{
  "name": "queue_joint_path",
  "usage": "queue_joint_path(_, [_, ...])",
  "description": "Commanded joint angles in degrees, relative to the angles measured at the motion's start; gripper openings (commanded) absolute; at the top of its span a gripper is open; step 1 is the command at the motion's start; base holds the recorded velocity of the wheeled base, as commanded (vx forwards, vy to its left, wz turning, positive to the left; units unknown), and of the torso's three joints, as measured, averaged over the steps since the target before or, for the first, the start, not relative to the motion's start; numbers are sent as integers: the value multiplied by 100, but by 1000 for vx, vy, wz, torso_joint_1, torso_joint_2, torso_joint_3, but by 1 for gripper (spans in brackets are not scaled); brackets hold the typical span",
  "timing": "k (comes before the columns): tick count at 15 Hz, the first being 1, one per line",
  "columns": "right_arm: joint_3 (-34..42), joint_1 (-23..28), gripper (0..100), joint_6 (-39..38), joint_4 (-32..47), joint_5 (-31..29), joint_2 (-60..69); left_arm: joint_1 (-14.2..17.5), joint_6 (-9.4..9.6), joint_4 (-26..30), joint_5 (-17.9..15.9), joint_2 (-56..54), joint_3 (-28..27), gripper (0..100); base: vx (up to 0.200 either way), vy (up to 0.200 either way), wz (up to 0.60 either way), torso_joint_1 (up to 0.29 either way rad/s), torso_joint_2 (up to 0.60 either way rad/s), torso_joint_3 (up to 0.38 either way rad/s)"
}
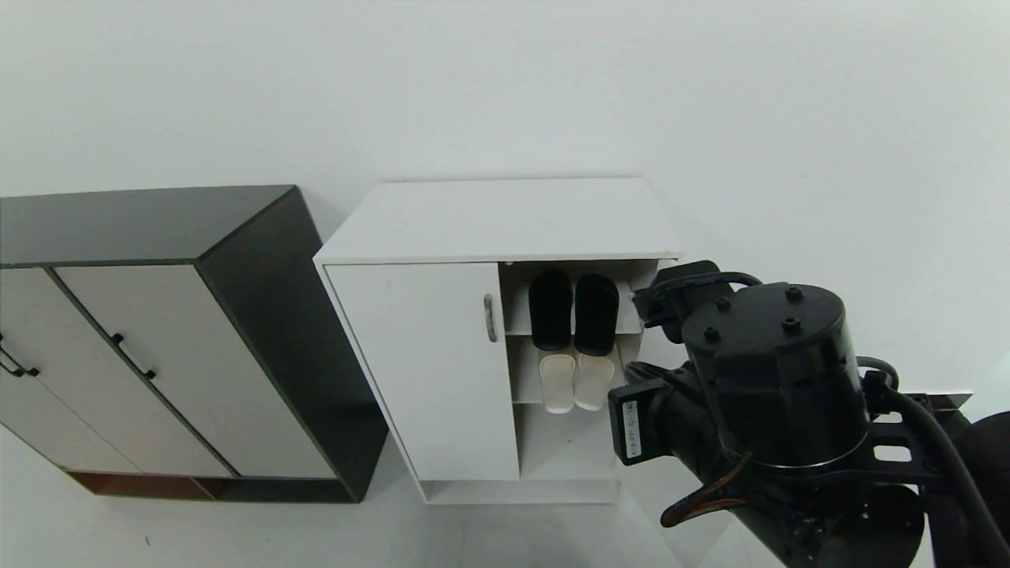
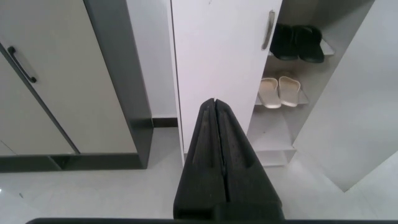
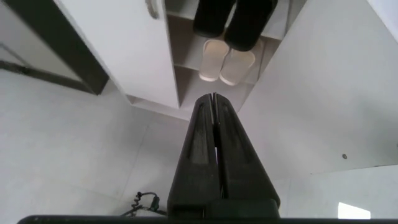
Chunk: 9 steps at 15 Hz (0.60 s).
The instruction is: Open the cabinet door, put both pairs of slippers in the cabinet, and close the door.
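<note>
The white cabinet stands against the wall with its left door closed and its right side open. A pair of black slippers lies on the top shelf, and a pair of white slippers on the shelf below. The open right door stands swung out beside the shelves. My left gripper is shut and empty, held back from the cabinet in front of the closed door. My right gripper is also shut and empty, low in front of the open side, below the white slippers. My right arm covers the cabinet's right edge.
A dark cabinet with grey doors stands close to the left of the white one. The pale floor in front of both is bare. A small cable lies on the floor near my right arm.
</note>
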<state>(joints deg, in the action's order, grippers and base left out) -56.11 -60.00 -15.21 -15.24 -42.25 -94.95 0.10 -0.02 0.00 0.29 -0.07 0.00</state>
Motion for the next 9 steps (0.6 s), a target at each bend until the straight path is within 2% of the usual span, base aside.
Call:
queue_joint_path(1, [48, -3, 0, 1, -5, 24, -6, -1, -6, 0, 6, 7, 0, 0, 0, 0, 0, 71, -154, -90])
queue_joint_path(7, [92, -3, 0, 18, -5, 59, -15, -1, -6, 0, 6, 7, 0, 0, 0, 0, 0, 7, -12, -8])
queue_joint_path(9, [92, -3, 0, 18, -5, 68, -6, -1, -6, 0, 6, 7, -9, 0, 0, 0, -600, 2, 2, 5])
